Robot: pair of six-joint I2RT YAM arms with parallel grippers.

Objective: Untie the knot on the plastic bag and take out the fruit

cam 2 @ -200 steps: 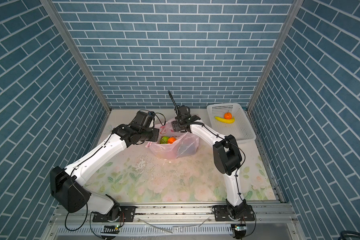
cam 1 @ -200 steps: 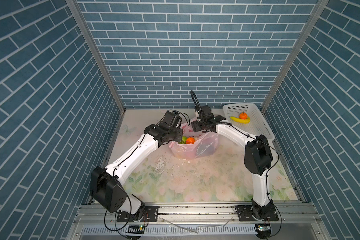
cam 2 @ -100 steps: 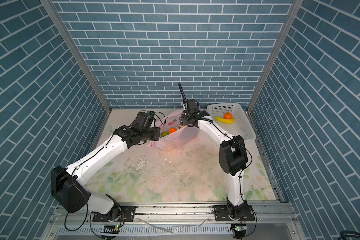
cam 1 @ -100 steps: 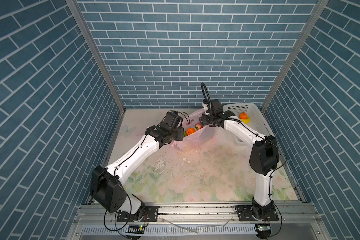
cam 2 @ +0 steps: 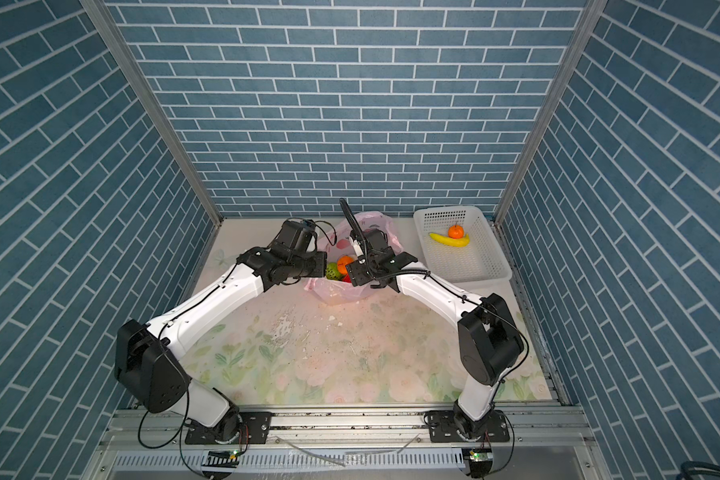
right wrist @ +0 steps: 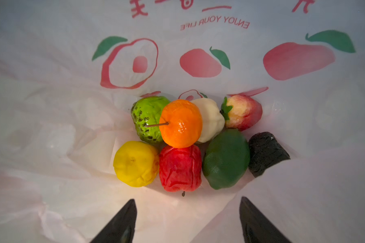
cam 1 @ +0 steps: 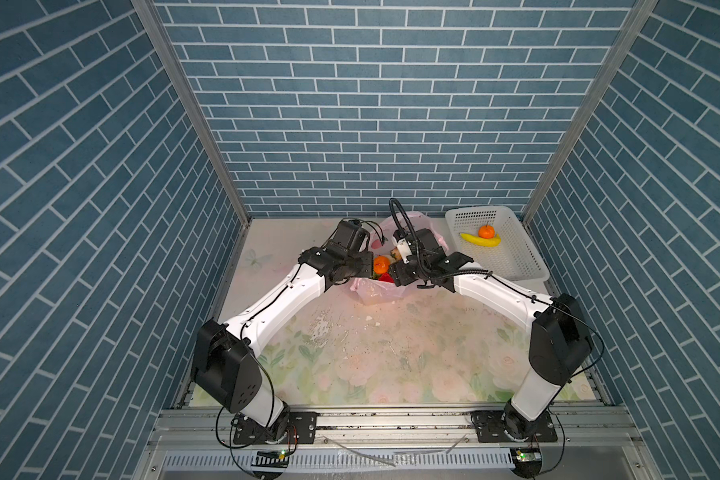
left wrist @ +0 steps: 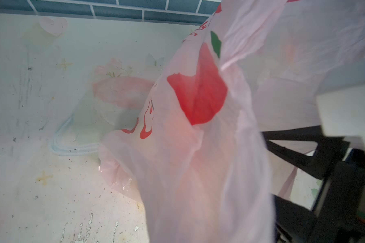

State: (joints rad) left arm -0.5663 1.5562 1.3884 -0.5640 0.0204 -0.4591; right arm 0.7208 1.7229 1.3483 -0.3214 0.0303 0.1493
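Inside the plastic bag (right wrist: 51,109) the fruit lay heaped at the bottom, as the right wrist view showed. A tangerine (right wrist: 180,124) sat on top, with a bumpy green fruit (right wrist: 148,117) and a cream fruit (right wrist: 211,122) touching it on either side and a strawberry (right wrist: 242,112) beyond the cream one. A lemon (right wrist: 135,164), a red apple (right wrist: 179,168) and a dark green avocado (right wrist: 226,160) made a row nearer the bag's mouth. A black lump (right wrist: 266,153) sat against the avocado; what it was I could not tell. Printed peaches and the words ENJOY YOUR LIFE showed reversed through the bag's far wall.

The right gripper (right wrist: 188,221) hung within the bag's mouth, nearest the red apple but apart from it, its two black fingers spread wide and holding nothing. The left gripper (cam 2: 321,266) stood at the bag's rim on the side away from the white basket (cam 1: 516,266). It was pressed together. In the left wrist view the bag's pink film stretched across the spot where its fingers would be, hiding them, so it appeared to pinch the rim. In both top views the bag stood on the flowered mat (cam 1: 391,353) with its mouth gaping. Just beside the bag, the basket held a banana (cam 1: 479,240) and another tangerine (cam 1: 486,231) touching it.
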